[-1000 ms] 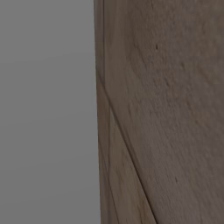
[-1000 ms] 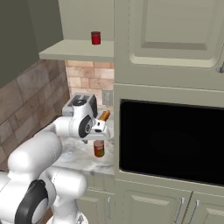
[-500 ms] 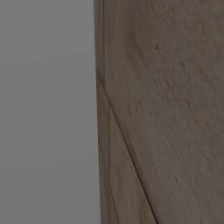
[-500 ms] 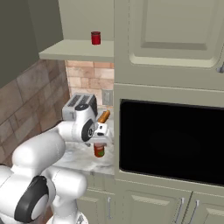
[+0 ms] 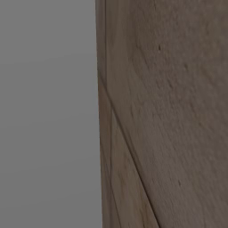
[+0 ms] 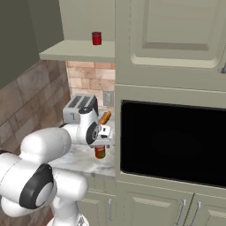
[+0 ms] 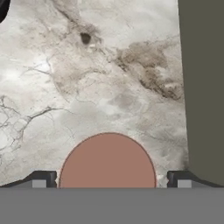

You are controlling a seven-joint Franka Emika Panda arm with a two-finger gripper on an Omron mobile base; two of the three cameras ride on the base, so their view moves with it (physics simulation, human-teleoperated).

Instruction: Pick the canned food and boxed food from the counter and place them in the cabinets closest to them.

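The white arm with dark joints rises from the lower left of the right base view, its bulky rounded links folding forward and rightward to a wrist bent so the hand points straight down. The gripper [image 6: 101, 142] sits low at the end of that wrist, its pale hand body just above the fingers. In the hand view the gripper [image 7: 108, 179] has its jaws spread wide, the 2 small dark fingertips [image 7: 40, 179] standing far apart at the left and right of the bottom edge, gripping nothing.
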